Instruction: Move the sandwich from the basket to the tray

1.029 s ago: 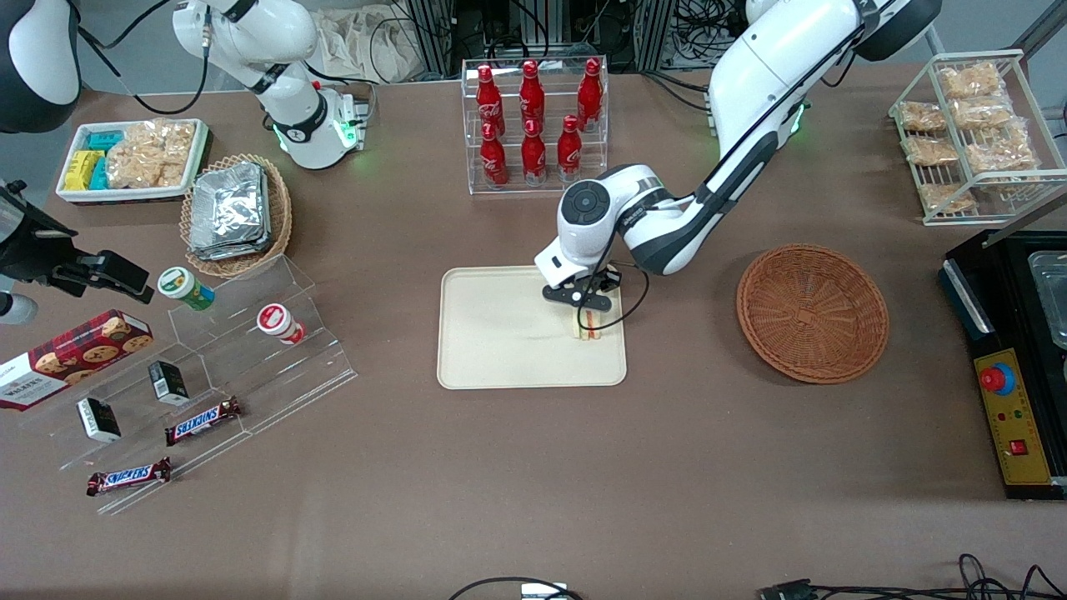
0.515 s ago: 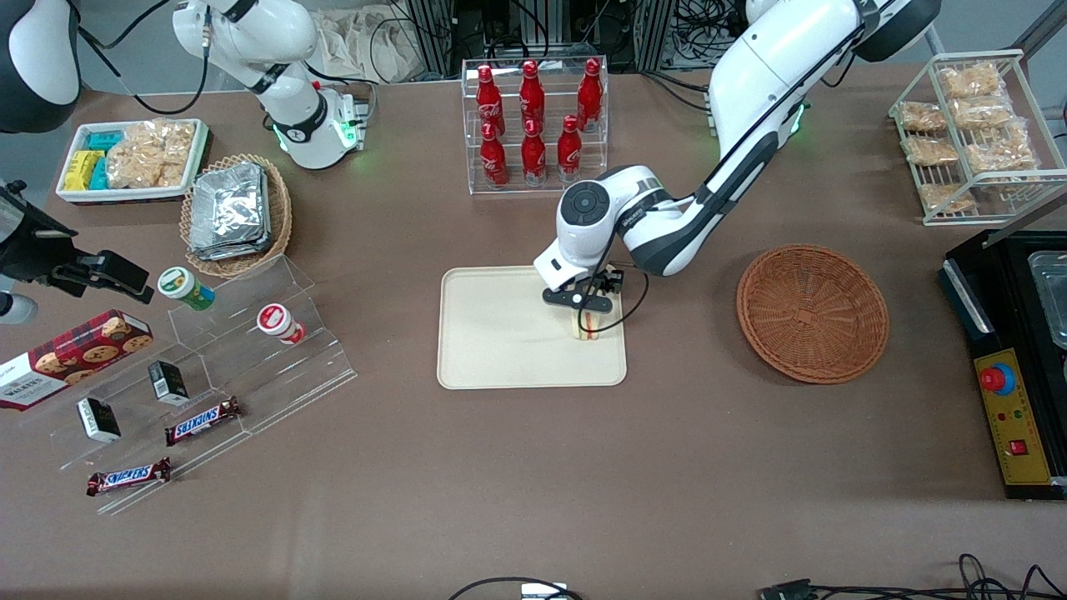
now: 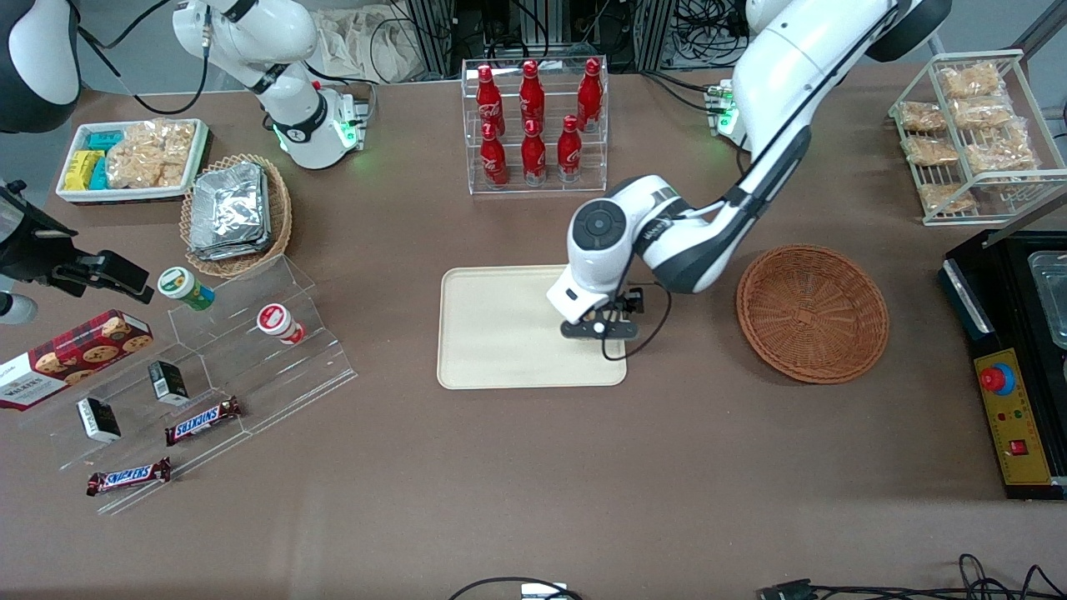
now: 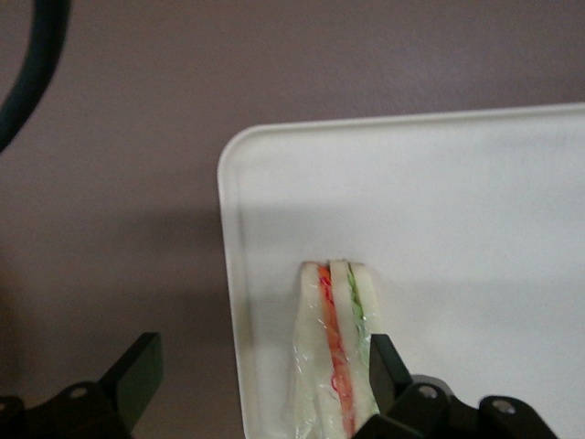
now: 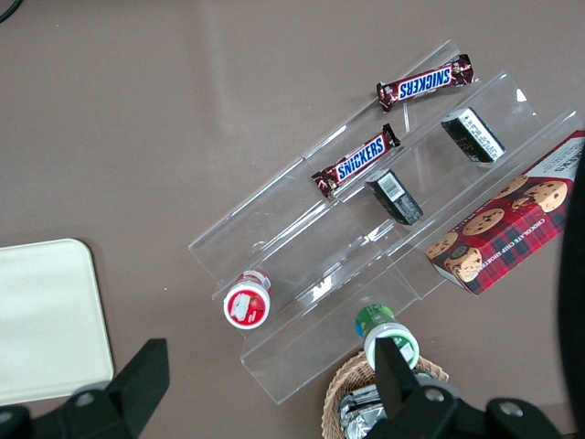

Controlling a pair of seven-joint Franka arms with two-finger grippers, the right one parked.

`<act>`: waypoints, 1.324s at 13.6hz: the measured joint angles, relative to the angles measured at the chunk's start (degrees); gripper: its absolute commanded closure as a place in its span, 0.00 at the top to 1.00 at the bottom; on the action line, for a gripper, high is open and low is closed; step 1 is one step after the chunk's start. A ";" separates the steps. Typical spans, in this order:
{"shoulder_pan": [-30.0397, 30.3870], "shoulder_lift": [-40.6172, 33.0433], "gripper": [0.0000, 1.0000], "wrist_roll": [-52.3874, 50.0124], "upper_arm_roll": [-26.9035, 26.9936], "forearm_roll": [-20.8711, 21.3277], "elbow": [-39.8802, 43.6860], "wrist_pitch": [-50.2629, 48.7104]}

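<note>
Arm lifted and shifted toward the basket (image 3: 812, 312), sandwich (image 4: 333, 357) let go.
Cola bottles (image 3: 532, 121) stand farther back; the gripper (image 3: 599, 327), jaws spread wide and empty, hovers over the cream tray (image 3: 500, 333), hiding the upright wrapped wedge at its corner, red and green layers showing.

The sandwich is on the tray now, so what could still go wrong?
The sandwich stands on its thin edge, close to the tray's rim. The open gripper has already risen well clear of it, no finger near the wrap. If a finger brushes it on coming back down, the sandwich might tip over. It might also get nudged over the low rim onto the table.
</note>
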 measured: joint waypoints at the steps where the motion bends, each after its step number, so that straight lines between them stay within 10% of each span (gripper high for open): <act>1: 1.11 -0.35 1.00 0.00 0.00 -0.16 1.46 -1.71; 10: 13.89 -4.74 1.00 1.04 0.11 -2.61 4.38 -7.80; 18: 25.01 -13.25 1.00 23.11 0.10 -10.87 4.62 -18.95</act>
